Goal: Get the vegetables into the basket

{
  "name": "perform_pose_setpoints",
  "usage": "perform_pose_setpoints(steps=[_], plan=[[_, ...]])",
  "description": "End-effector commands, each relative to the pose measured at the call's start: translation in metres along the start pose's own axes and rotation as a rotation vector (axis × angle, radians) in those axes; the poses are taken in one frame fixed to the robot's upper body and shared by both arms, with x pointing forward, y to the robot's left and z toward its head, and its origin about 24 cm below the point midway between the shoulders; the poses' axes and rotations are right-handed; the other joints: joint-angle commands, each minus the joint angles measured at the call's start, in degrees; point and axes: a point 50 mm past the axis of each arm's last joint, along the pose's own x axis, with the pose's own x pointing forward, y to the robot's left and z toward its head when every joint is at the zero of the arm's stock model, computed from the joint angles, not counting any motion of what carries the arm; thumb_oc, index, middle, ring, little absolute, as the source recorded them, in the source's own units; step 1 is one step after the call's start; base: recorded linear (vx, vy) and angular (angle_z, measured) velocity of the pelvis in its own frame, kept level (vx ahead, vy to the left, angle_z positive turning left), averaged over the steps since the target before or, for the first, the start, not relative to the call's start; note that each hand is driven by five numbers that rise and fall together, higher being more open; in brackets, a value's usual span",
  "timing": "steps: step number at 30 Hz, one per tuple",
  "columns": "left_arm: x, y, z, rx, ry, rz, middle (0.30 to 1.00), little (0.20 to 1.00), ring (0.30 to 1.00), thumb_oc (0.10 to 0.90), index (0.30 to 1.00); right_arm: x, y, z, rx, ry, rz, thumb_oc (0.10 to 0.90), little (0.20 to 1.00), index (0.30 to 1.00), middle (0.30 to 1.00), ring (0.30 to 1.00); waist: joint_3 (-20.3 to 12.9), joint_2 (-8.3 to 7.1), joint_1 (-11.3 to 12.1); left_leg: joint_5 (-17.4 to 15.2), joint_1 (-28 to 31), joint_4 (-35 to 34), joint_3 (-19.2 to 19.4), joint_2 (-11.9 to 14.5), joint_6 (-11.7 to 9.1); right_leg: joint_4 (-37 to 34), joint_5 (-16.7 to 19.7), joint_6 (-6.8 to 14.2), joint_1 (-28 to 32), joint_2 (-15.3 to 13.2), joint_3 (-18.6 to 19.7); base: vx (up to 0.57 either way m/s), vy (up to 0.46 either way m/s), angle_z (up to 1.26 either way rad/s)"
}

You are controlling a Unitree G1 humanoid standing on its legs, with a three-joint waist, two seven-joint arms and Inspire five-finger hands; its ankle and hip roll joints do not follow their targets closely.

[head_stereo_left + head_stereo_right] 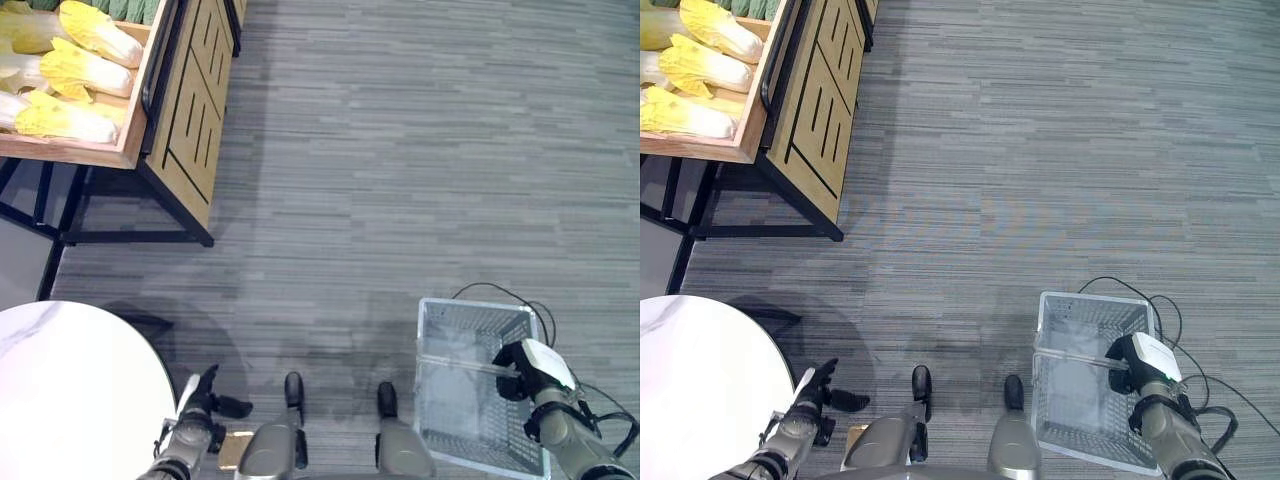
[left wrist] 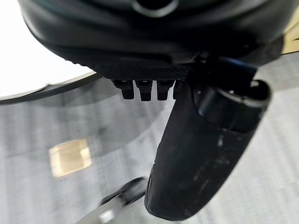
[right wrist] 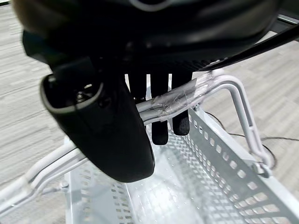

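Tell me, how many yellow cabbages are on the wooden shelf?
About 6 pale yellow leafy cabbages lie on the wooden shelf: two at the back, two in the middle, two nearest. More may be hidden past the view's edge.

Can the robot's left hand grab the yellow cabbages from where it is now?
Probably not yet. The left hand hangs low beside the round white table, while the cabbages lie in the wooden crate far off across the floor.

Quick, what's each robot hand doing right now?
Left hand: open, holding nothing.
Right hand: shut on the basket's handle.
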Motion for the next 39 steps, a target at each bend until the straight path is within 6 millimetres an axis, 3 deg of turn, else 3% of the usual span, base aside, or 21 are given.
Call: perform_pose_setpoints(steps=[1,4,7,8,10,14,15,17,18,20,23,24,25,26,27,30,33,34,39], plan=[[-0.006,0.011,-0.023,0.028,0.048,0.042,1.000,1.000,1.000,0.900,1.000,0.011,-0.041,0.009,0.045,-0.045,-0.184,0.400,0.300,0.300,0.300,0.300,-0.9,-2.08,1.1,-2.5,-2.5,4.5,-2.9,2.6,-3.1,12.8,3.2,4.3,1.1,-1.5,-0.7,0.10,0.073,-0.34],[-0.004,0.017,-0.020,0.019,0.051,0.064,1.000,1.000,1.000,0.900,1.000,0.013,-0.043,0.015,0.071,-0.060,-0.196,0.400,0.300,0.300,0.300,0.300,0.5,-1.51,0.0,-3.8,0.1,4.2,-3.7,2.0,-2.9,10.4,0.8,3.0,-4.6,1.6,-1.6,0.19,0.074,-0.02],[-0.004,0.018,-0.020,0.014,0.056,0.070,1.000,1.000,1.000,0.900,1.000,0.014,-0.047,0.019,0.126,-0.067,-0.232,0.400,0.300,0.300,0.300,0.300,1.3,-1.32,-0.9,-5.1,2.1,4.1,-4.7,1.4,-3.2,5.3,-0.1,2.9,-5.8,1.9,-3.3,0.23,-0.035,0.02],[-0.004,0.017,-0.022,0.030,0.069,0.070,1.000,1.000,1.000,0.900,1.000,0.016,-0.049,0.023,0.165,-0.072,-0.258,0.400,0.300,0.300,0.300,0.300,1.5,-1.46,-1.9,-6.7,3.7,4.6,-6.2,0.8,-3.6,-0.8,0.9,3.4,-8.1,2.0,-2.6,0.28,-0.090,0.33],[-0.004,0.015,-0.024,0.040,0.079,0.059,1.000,1.000,1.000,0.900,1.000,0.015,-0.047,0.018,0.155,-0.056,-0.252,0.400,0.300,0.300,0.300,0.300,1.7,-1.44,-2.8,-8.1,5.3,5.4,-7.9,0.4,-4.0,-4.2,2.3,3.9,-8.9,2.3,-1.1,0.40,-0.145,0.54],[-0.009,0.006,-0.035,0.030,0.115,0.038,1.000,1.000,1.000,0.900,1.000,0.010,-0.044,0.004,0.125,-0.020,-0.226,0.400,0.300,0.300,0.300,0.300,0.5,-1.35,-3.9,-11.0,8.7,7.6,-11.4,0.2,-5.3,-4.4,3.2,3.5,-8.1,2.4,-0.8,0.37,-0.231,0.81],[-0.012,-0.001,-0.041,0.034,0.140,0.022,1.000,1.000,1.000,0.900,1.000,0.005,-0.049,-0.005,0.101,-0.009,-0.228,0.400,0.300,0.300,0.300,0.300,-0.8,-0.42,-4.5,-10.0,9.2,10.0,-11.8,2.2,-7.4,-1.8,1.4,1.7,-7.2,3.5,-2.7,0.59,-0.552,0.69],[-0.012,-0.013,-0.033,0.017,0.113,-0.010,1.000,1.000,1.000,0.900,1.000,-0.002,-0.061,-0.016,0.064,-0.012,-0.253,0.400,0.300,0.300,0.300,0.300,0.0,0.10,-4.9,-2.3,3.5,22.9,-13.1,2.9,-10.9,-0.3,-1.6,-1.1,-4.5,3.4,-5.0,0.38,-0.460,0.67],[-0.012,-0.013,-0.033,0.017,0.112,-0.010,1.000,1.000,1.000,0.900,1.000,-0.002,-0.061,-0.016,0.064,-0.012,-0.253,0.400,0.300,0.300,0.300,0.300,-0.1,0.14,-5.0,-2.4,3.3,23.1,-13.2,2.9,-11.0,-0.3,-1.7,-1.1,-4.6,3.4,-5.1,0.14,-0.262,0.60],[-0.009,-0.015,-0.025,0.011,0.095,-0.013,1.000,1.000,1.000,0.900,1.000,-0.005,-0.064,-0.022,0.064,0.002,-0.264,0.400,0.300,0.300,0.300,0.300,0.8,-0.45,-5.1,0.3,-0.4,29.9,-12.4,2.9,-11.2,0.1,-3.5,-2.8,-3.0,3.4,-5.5,0.12,-0.192,0.22],[-0.008,-0.017,-0.019,-0.004,0.079,-0.012,1.000,1.000,1.000,0.900,1.000,-0.009,-0.060,-0.031,0.072,0.039,-0.259,0.400,0.300,0.300,0.300,0.300,1.6,-0.31,-4.8,1.9,-3.0,31.1,-12.2,3.1,-10.9,-0.4,-4.7,-3.6,-0.9,3.6,-5.9,0.16,-0.165,0.16],[-0.007,-0.020,-0.016,0.008,0.073,-0.019,1.000,1.000,1.000,0.900,1.000,-0.014,-0.059,-0.039,0.078,0.067,-0.269,0.400,0.300,0.300,0.300,0.300,2.0,-0.24,-4.5,1.1,-6.0,28.0,-12.2,2.5,-10.2,-1.2,-5.6,-3.6,0.6,3.4,-6.1,0.44,-0.162,0.34],[-0.006,-0.018,-0.015,0.029,0.068,-0.010,1.000,1.000,1.000,0.900,1.000,-0.015,-0.062,-0.043,0.073,0.083,-0.286,0.400,0.300,0.300,0.300,0.300,1.9,0.55,-3.8,-0.5,-9.3,18.5,-12.1,2.6,-9.2,-2.1,-7.0,-3.1,1.9,3.7,-6.1,0.48,-0.094,0.37],[-0.006,-0.017,-0.016,0.033,0.071,-0.008,1.000,1.000,1.000,0.900,1.000,-0.015,-0.062,-0.043,0.076,0.087,-0.289,0.400,0.300,0.300,0.300,0.300,1.9,0.59,-3.4,-0.2,-9.1,15.1,-12.0,3.1,-9.1,-2.2,-7.6,-2.9,2.7,3.9,-5.6,0.56,0.056,0.35],[-0.006,-0.015,-0.017,0.047,0.071,-0.001,1.000,1.000,1.000,0.900,1.000,-0.014,-0.059,-0.044,0.081,0.099,-0.292,0.400,0.300,0.300,0.300,0.300,1.5,1.37,-2.6,4.0,-11.4,8.7,-12.8,5.2,-9.5,-2.6,-8.6,-2.6,4.2,4.7,-4.9,0.44,0.094,0.22],[-0.006,-0.009,-0.020,0.065,0.073,0.013,1.000,1.000,1.000,0.900,1.000,-0.013,-0.051,-0.041,0.088,0.095,-0.274,0.400,0.300,0.300,0.300,0.300,0.5,1.17,-1.2,6.9,-12.6,3.2,-12.5,6.9,-10.6,-3.3,-10.3,-2.0,8.1,5.0,-2.6,0.41,0.112,-0.45],[-0.012,-0.013,-0.032,0.075,0.101,-0.007,1.000,1.000,1.000,0.900,1.000,-0.020,-0.033,-0.042,0.087,0.104,-0.211,0.400,0.300,0.300,0.300,0.300,-0.9,0.73,-0.5,7.0,-10.6,4.7,-8.5,6.3,-9.6,-3.1,-11.4,-0.3,12.1,3.2,-0.5,0.63,0.340,-1.01],[-0.013,-0.014,-0.035,0.093,0.104,-0.018,1.000,1.000,1.000,0.900,1.000,-0.020,-0.026,-0.040,0.093,0.110,-0.191,0.400,0.300,0.300,0.300,0.300,-1.2,-0.47,-0.5,4.4,-10.3,7.1,-7.0,5.2,-8.1,-2.2,-10.4,1.0,12.0,1.3,0.6,0.43,0.332,-0.77],[-0.011,-0.010,-0.029,0.088,0.076,-0.010,1.000,1.000,1.000,0.900,1.000,-0.013,-0.016,-0.036,0.087,0.133,-0.157,0.400,0.300,0.300,0.300,0.300,-1.5,-2.16,0.3,0.3,-9.9,10.1,-4.5,3.7,-5.7,0.5,-5.6,2.6,9.9,-1.2,2.5,0.20,0.165,-0.45]])
